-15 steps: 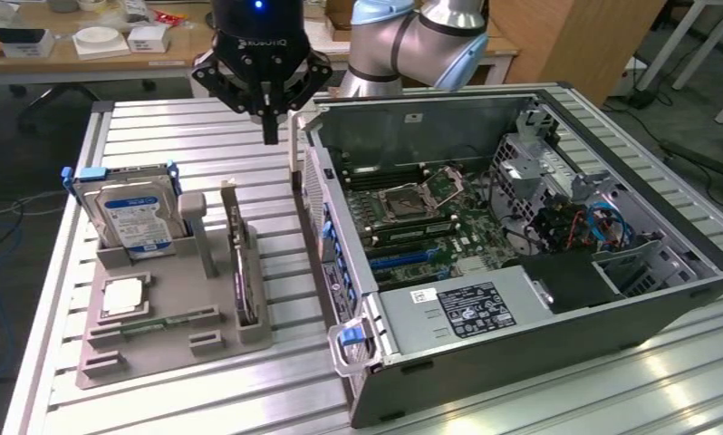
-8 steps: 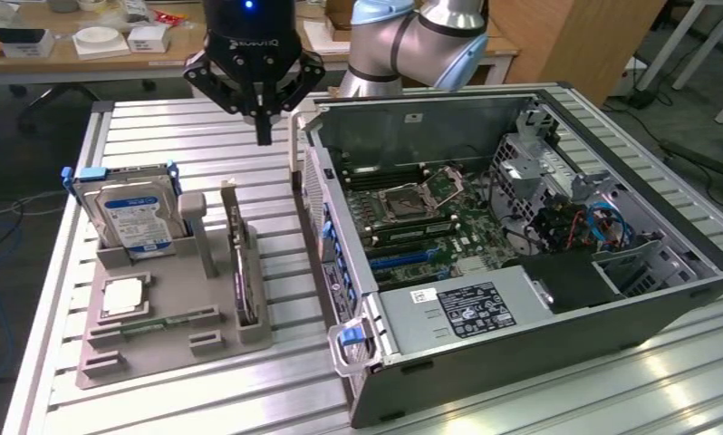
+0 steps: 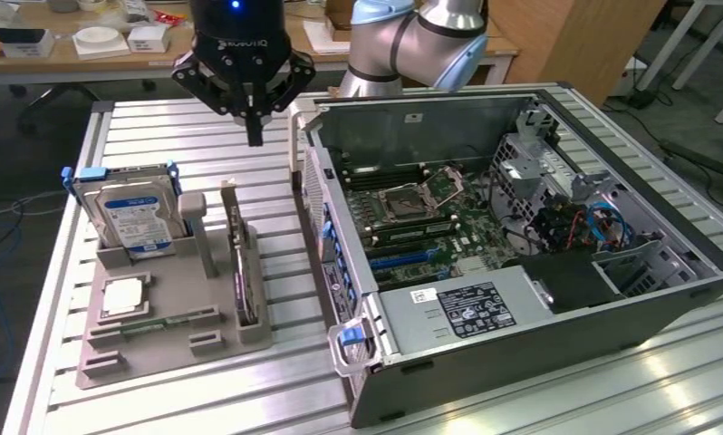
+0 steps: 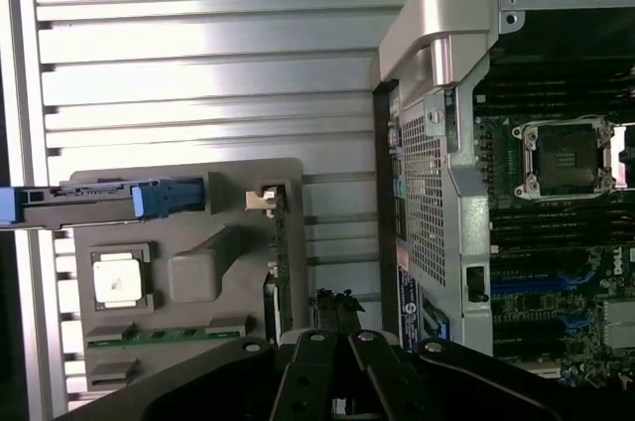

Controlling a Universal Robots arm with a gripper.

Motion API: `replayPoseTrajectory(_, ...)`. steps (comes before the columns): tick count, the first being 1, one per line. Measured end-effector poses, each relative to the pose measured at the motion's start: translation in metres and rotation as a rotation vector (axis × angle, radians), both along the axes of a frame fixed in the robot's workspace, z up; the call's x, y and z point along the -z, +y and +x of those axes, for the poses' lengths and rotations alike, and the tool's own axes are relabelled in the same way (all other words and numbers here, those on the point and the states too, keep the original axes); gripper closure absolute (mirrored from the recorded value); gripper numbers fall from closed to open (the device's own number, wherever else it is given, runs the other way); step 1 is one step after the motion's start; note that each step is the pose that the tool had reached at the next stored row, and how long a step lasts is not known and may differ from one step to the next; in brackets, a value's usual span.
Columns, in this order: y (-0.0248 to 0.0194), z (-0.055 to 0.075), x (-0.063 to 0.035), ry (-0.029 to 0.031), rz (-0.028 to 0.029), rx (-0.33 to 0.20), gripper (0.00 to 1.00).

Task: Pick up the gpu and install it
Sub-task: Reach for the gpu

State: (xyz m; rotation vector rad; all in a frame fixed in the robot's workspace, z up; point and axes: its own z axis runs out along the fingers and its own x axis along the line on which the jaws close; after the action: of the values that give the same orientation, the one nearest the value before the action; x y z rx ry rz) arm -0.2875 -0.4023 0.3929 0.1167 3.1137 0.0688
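Your gripper (image 3: pixel 255 134) hangs clenched and empty above the far part of the bench (image 3: pixel 144 127), touching nothing. The gpu (image 3: pixel 238 263) stands on edge in the grey holder (image 3: pixel 156 358), just beside the open computer case (image 3: pixel 519 299), on the exterior view's left. Finding: pickup not yet begun, and installation remains wholly outstanding.

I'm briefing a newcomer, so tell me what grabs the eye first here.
The open case lies at the exterior view's right, motherboard exposed. The black gripper hangs shut above the table beside it. At the left, a grey tray holds a hard drive and the gpu, both upright.
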Motion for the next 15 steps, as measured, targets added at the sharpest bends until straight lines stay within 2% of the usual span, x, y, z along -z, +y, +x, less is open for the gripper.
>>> replayPoseTrajectory(15,-0.0003,-0.015,0.0003,0.0012,0.0001,0.000,0.90)
